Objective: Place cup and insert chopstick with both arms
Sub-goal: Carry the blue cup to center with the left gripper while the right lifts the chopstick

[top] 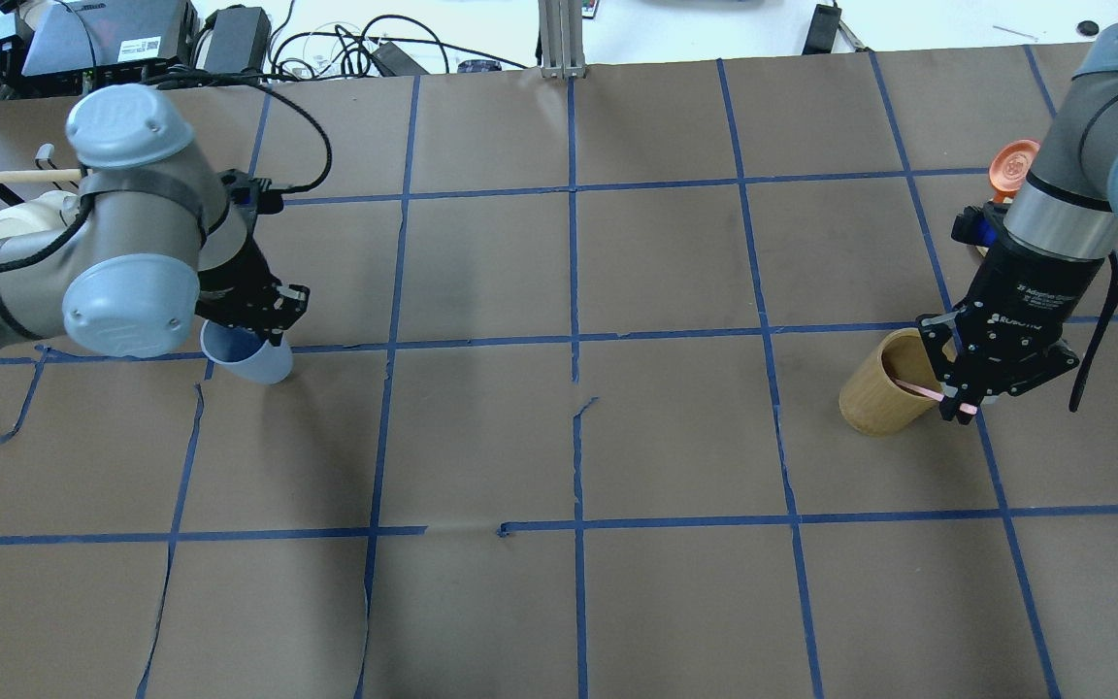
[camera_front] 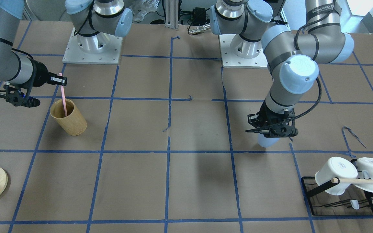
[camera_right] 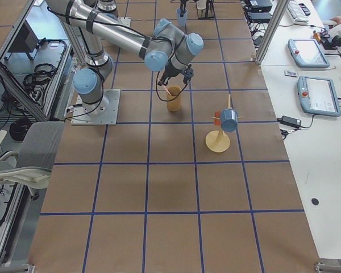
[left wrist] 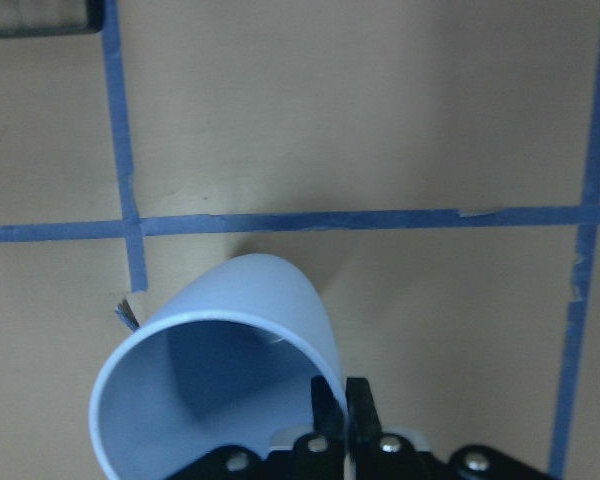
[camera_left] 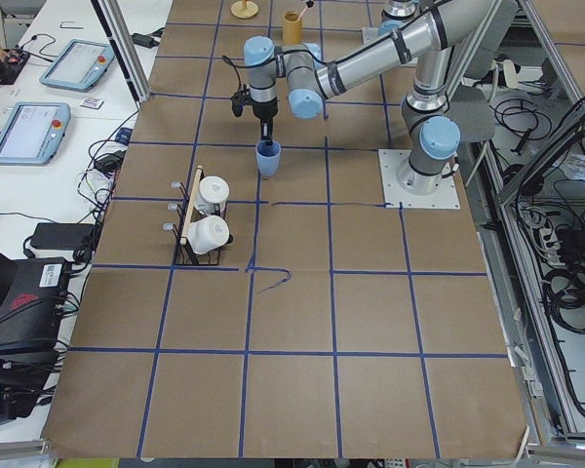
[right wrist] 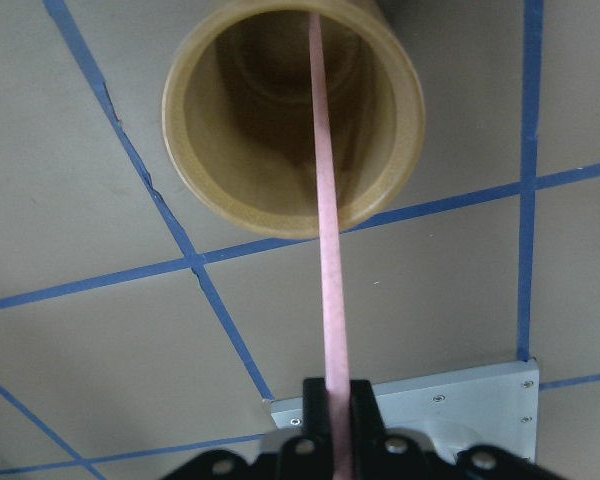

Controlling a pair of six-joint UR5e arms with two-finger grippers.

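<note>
Looking toward the table's [top: 617, 602] left edge, you see the left gripper [top: 271, 333] clamped on the rim of the tilted cup [top: 253, 364]. Near the right edge, the right gripper [top: 959, 406], lettered "ROBOTIQ", pinches the chopstick [top: 916, 386], whose lower end sits inside the wooden cup [top: 870, 400].

Two arms [top: 122, 243], one blue cup [top: 253, 361], one chopstick [right wrist: 330, 280], one wooden cup [top: 874, 398], four mugs [camera_front: 335, 176].
</note>
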